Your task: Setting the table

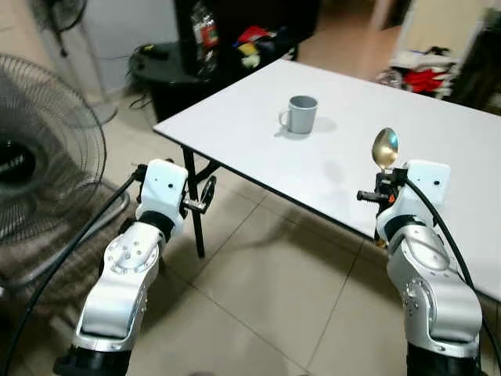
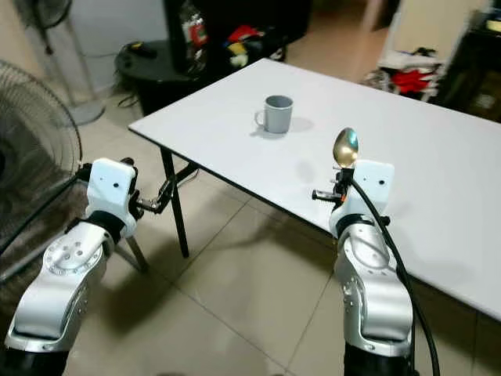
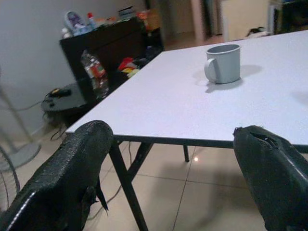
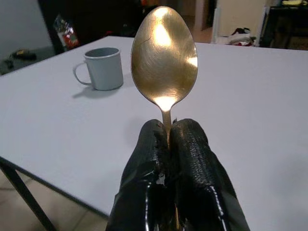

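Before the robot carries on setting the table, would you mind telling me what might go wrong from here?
1. The right hand pinches the gold spoon only at the neck, bowl upright; it may pivot or slip when lowered.
2. The spoon is short of the white table's front edge, so a careless release might drop it to the floor.
3. The grey mug stands ahead; reaching too far could knock it.

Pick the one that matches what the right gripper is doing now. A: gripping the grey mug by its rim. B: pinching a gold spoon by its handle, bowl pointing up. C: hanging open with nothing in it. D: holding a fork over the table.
B: the right gripper has its black fingers closed on the handle of the gold spoon, whose bowl stands above them, while the grey mug sits untouched farther along the white table.
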You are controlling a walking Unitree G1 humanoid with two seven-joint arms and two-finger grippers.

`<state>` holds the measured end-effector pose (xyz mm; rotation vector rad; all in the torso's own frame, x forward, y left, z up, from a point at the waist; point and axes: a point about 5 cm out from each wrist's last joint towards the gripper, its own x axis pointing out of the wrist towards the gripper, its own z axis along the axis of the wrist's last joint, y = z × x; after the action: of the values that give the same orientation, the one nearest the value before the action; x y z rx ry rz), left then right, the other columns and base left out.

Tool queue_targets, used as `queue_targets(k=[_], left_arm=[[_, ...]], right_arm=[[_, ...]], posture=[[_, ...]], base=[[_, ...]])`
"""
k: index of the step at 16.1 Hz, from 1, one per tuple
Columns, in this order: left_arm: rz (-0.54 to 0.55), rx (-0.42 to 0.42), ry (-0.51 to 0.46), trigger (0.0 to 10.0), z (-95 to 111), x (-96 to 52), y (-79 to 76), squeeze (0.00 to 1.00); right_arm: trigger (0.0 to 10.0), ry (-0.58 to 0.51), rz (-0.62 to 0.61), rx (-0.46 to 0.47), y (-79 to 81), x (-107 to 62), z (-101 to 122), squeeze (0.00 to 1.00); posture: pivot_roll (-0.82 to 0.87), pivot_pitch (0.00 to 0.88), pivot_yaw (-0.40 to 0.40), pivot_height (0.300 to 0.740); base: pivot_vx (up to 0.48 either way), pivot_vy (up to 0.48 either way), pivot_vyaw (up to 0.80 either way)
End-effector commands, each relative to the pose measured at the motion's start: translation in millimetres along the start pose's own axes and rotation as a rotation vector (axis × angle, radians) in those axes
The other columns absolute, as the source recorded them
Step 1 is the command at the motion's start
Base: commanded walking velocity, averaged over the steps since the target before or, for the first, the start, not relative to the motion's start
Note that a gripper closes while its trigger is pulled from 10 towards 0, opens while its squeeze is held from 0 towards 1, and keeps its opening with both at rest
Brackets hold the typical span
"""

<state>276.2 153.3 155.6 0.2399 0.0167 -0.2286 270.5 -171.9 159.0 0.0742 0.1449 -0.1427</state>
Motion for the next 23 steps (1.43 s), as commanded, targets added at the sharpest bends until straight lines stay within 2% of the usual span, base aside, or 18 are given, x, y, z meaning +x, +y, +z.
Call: queue_targets(k=[1,10,14,18,21,23], left_arm=[[0.001,0.010,-0.004,10.0,3.2,2.6,5.0,0.00],[-0.018,0.016,-0.010,10.0,4.7,3.1,10.9,0.00],[-0.024,0.018,-0.022,10.0,7.7,1.2,8.6,0.00],[-0.024,-0.003,-0.026,10.0,7.5,-4.3,6.1,0.00],[0.018,-0.033,-0.016,10.0,4.5,-5.0,9.2,0.00],[0.039,-0.044,-0.005,10.0,2.5,-4.0,12.2,0.00]], right_arm=[[10.0,0.010,0.018,0.024,4.9,-2.0,0.7,0.00],[10.0,0.045,0.064,0.050,16.5,-2.1,-5.8,0.00],[10.0,0.047,0.098,0.075,21.4,-1.7,-6.2,0.00],[10.0,0.016,0.167,0.093,27.9,-3.0,-2.2,0.00],[10.0,-0.003,0.197,0.011,32.0,-1.1,-2.0,0.00],[10.0,-0.001,0.245,0.009,34.8,-0.5,-1.9,0.00]], posture=[[0.09,0.000,0.010,0.740],[0.10,0.000,0.010,0.740],[0.11,0.000,0.005,0.740],[0.12,0.000,0.002,0.740],[0.13,0.000,-0.009,0.740],[0.13,0.000,-0.008,0.740]], base=[[0.000,0.394,-0.76],[0.000,0.438,-0.76],[0.000,0.460,-0.75],[0.000,0.000,-0.14],[0.000,0.000,0.00],[0.122,0.000,0.00]])
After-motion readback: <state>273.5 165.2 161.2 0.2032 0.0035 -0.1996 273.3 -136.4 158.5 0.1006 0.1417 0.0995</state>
